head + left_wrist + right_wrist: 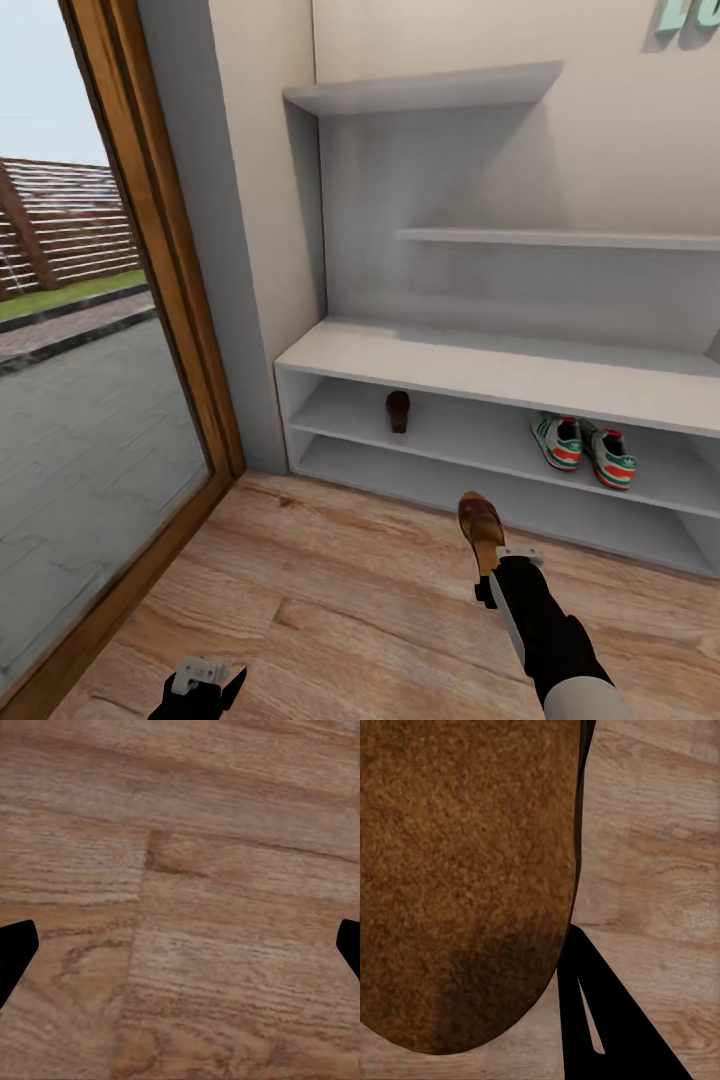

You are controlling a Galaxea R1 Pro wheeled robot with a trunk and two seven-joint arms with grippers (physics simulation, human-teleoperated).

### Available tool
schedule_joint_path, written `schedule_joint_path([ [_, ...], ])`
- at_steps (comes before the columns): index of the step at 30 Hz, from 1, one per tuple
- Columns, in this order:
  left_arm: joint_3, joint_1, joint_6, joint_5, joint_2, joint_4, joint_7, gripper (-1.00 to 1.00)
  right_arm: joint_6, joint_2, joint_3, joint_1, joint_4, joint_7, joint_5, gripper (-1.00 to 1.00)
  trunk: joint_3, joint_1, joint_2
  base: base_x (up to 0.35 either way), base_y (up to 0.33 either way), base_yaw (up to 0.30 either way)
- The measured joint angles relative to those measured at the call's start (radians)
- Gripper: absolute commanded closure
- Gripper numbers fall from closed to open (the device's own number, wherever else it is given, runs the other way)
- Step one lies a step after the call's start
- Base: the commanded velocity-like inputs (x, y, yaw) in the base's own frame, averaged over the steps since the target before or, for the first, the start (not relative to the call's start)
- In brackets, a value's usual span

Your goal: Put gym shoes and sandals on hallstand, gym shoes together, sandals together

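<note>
head view has the right gripper point(497, 560) pinching the second sandal point(480, 528) by its heel end, toe pointing toward the rack point(420, 355), held above the floor point(330, 600) just in front of it. the first sandal point(398, 410) already sits on the upper low shelf, and the two gym shoes point(585, 450) stand side by side on the same shelf, well to the right. so this looks like the last carry: three shoes placed, one in hand. the next move calls for reaching forward and left, slipping the sandal under the bench top and setting it beside its mate without nudging it. in the right wrist view the sandal point(465, 870) lies flat against one dark finger point(600, 1012). the left gripper point(205, 680) hangs low over bare floor point(180, 870), its fingers point(15, 952) spread and empty.
</note>
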Motion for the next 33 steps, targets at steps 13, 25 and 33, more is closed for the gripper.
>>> schedule_joint_path([
  [13, -0.002, 0.000, 0.000, -0.001, -0.009, 0.000, 0.000, -1.00, -0.001, 0.000, 0.000, 0.000, 0.001, 0.000, -0.001, 1.00, 0.000, 0.000, 0.000, 0.344, 0.017, 0.000],
  [25, -0.004, 0.000, 0.000, -0.002, -0.015, 0.000, 0.000, -1.00, 0.000, 0.000, 0.000, 0.000, 0.002, 0.000, -0.001, 1.00, 0.000, 0.000, 0.000, 0.337, 0.009, 0.000],
  [33, -0.004, 0.000, 0.000, -0.002, -0.015, 0.000, 0.000, -1.00, 0.000, 0.000, 0.000, 0.000, 0.001, 0.000, 0.001, 1.00, 0.000, 0.001, 0.000, 0.107, 0.000, 0.000],
])
